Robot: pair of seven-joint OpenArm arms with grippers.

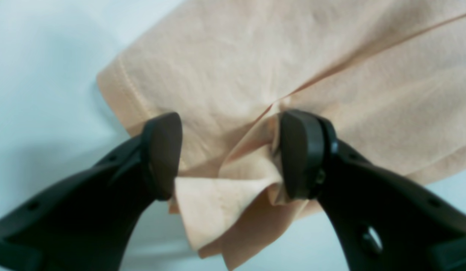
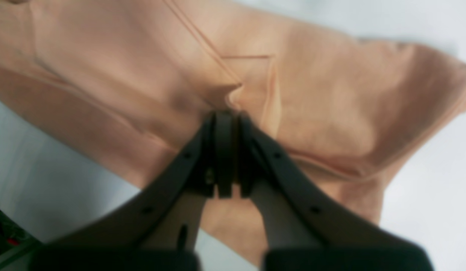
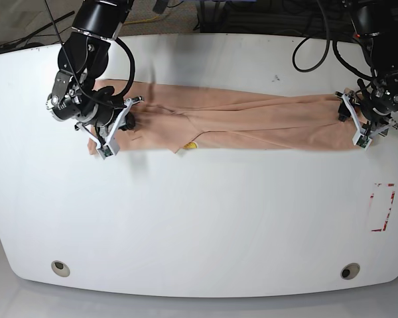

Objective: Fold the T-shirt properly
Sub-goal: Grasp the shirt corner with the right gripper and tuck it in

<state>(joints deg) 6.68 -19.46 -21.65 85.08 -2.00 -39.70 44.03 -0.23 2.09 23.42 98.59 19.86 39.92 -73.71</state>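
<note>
T-shirt (image 3: 252, 122) lay on the white tabletop (image 3: 205, 225) as a long narrow band, stretched from about 9 o'clock to about 3 o'clock in the base view, with a bit of the yellow print (image 3: 191, 145) showing at its near edge. The right claw (image 2: 226, 154) was at the 9 o'clock end and was clenched on a pinch of the cloth, as its wrist view showed the two pads pressed together with fabric gathered just in front of them. The left claw (image 1: 229, 154) was at the 3 o'clock end and was released, the jaws wide apart; a bunched corner of the cloth sat between them and touched one pad only. I judged that the step in hand was taking hold of both ends of the band before the next fold. The next move probably called for the right claw to open and let go, and the left claw to open wider, so that the band stayed on the table.
</note>
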